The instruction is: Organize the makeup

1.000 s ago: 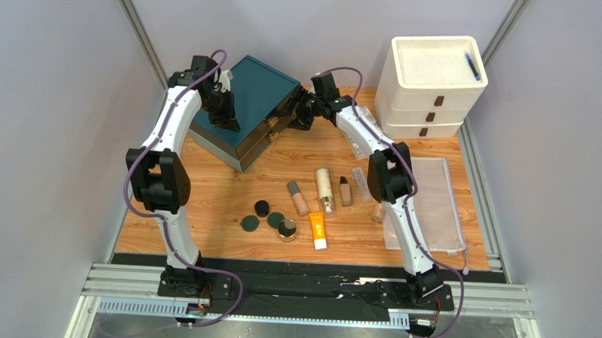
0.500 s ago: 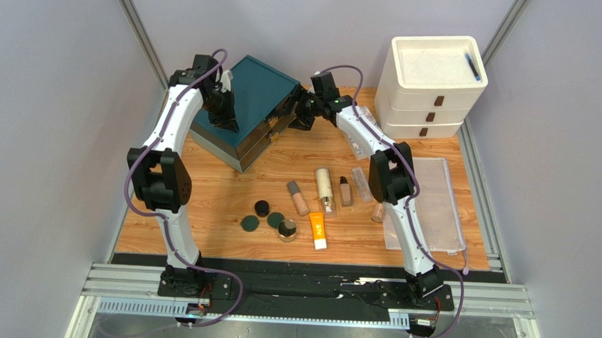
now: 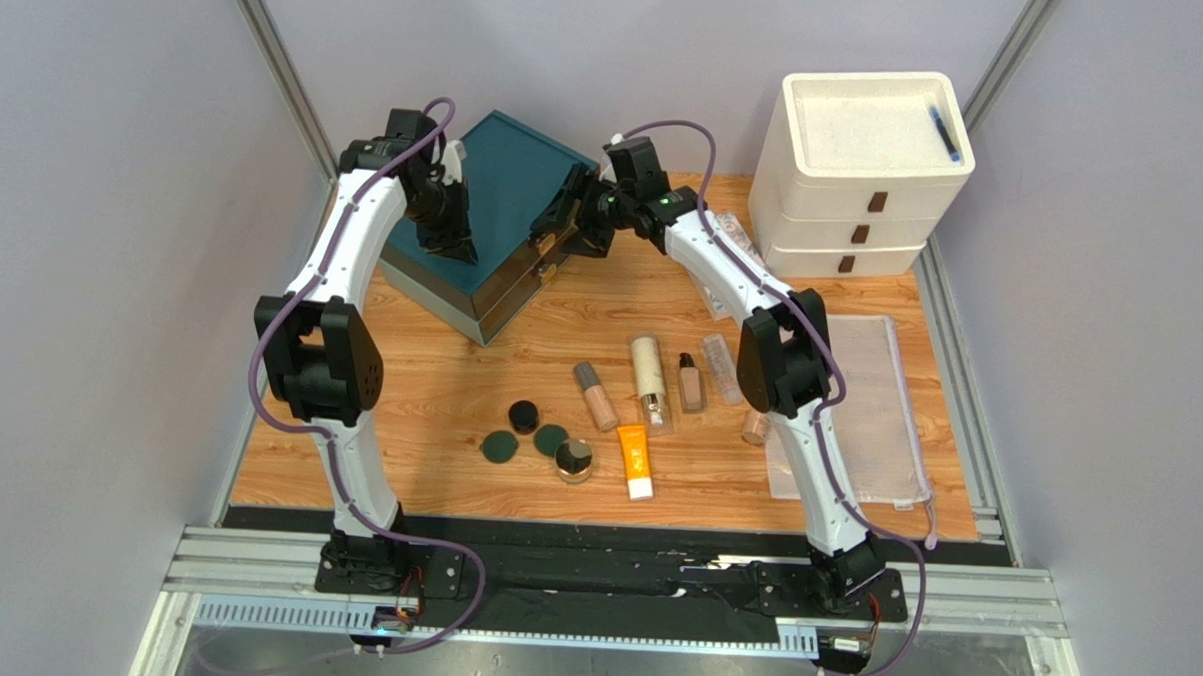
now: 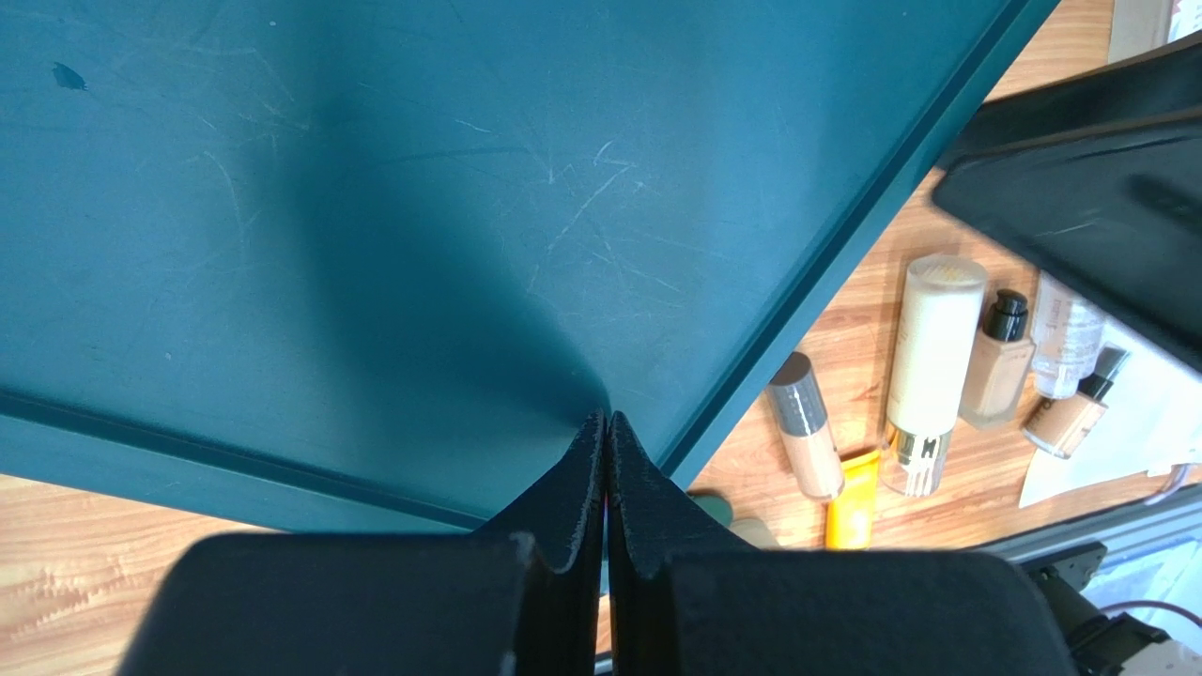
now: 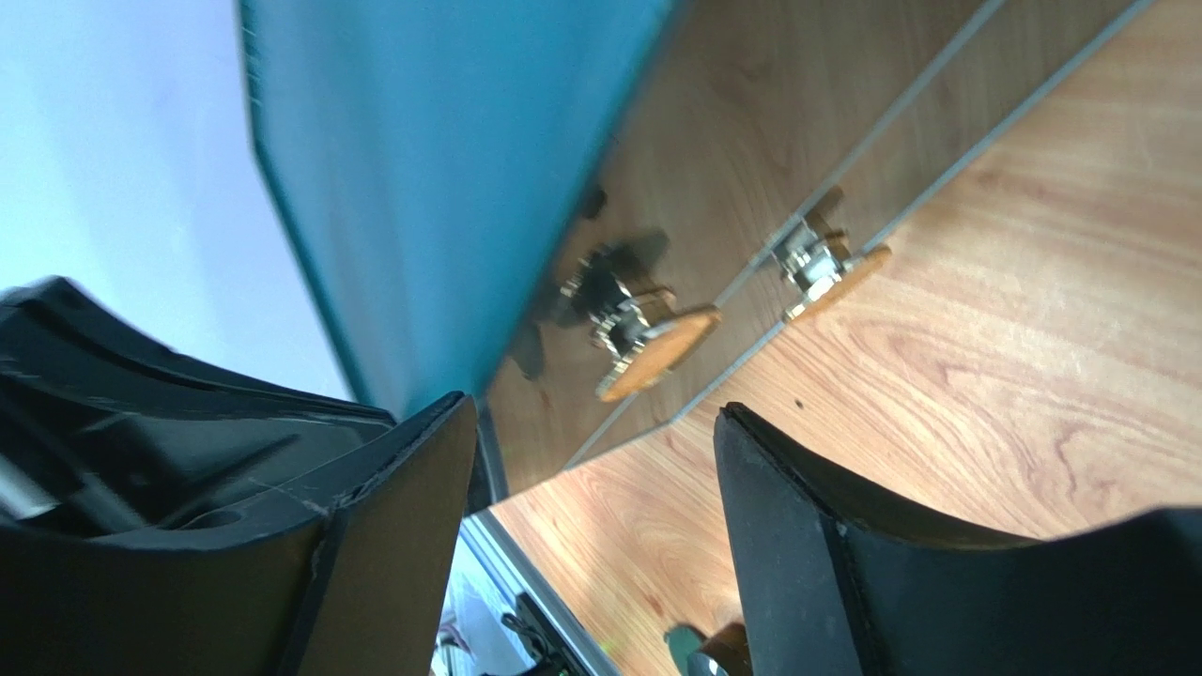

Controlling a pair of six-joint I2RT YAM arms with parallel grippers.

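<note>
The makeup lies loose on the wooden table: a cream-gold bottle (image 3: pixel 649 373), a beige tube (image 3: pixel 597 397), a small tan bottle (image 3: pixel 690 383), a clear tube (image 3: pixel 722 368), an orange white-capped tube (image 3: pixel 635 461) and several round dark compacts (image 3: pixel 524 415). My left gripper (image 3: pixel 453 240) (image 4: pixel 607 417) is shut, its tips pressed on the lid of a teal drawer box (image 3: pixel 500 200) (image 4: pixel 353 211). My right gripper (image 3: pixel 556 224) (image 5: pixel 593 409) stands open with nothing between its fingers, right at the box's mirrored drawer front, near the two gold knobs (image 5: pixel 652 345).
A white three-drawer unit (image 3: pixel 865 167) stands at the back right with a dark pen (image 3: pixel 946 133) on top. A clear mesh pouch (image 3: pixel 861 407) lies flat at the right, partly under the right arm. Grey walls close in both sides.
My right gripper has moved left and closer to the teal box's drawer front. The left arm and the makeup have not moved.
</note>
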